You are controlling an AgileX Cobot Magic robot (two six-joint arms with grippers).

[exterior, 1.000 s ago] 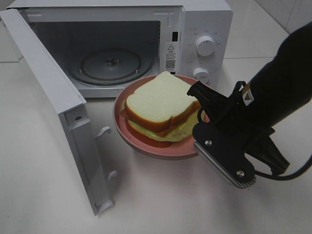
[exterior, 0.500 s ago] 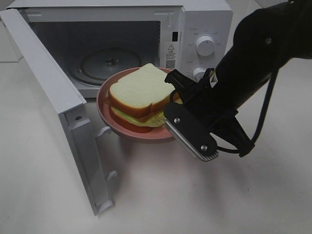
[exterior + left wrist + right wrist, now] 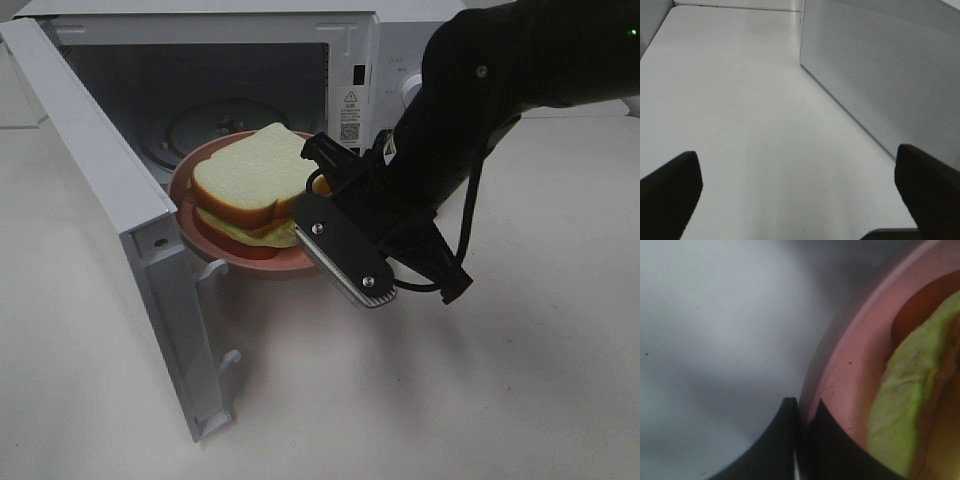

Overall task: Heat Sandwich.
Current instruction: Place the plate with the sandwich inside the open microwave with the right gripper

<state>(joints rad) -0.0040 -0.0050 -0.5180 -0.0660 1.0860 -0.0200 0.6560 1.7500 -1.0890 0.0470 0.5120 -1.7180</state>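
Note:
The sandwich, white bread over lettuce and tomato, lies on a pink plate. My right gripper is shut on the plate's right rim and holds it above the table at the mouth of the open white microwave. The plate's left part is over the cavity's front edge, in front of the glass turntable. The right wrist view shows the gripper clamped on the plate's rim, with lettuce beside it. My left gripper is open and empty over bare table, out of the exterior high view.
The microwave door stands swung out to the left, close to the plate's left rim. The control panel is mostly hidden behind my right arm. The left wrist view shows the microwave's open door beside white table.
My right gripper has carried the plate with the sandwich up and to the left, from in front of the control panel to the microwave's opening. The door has not moved.

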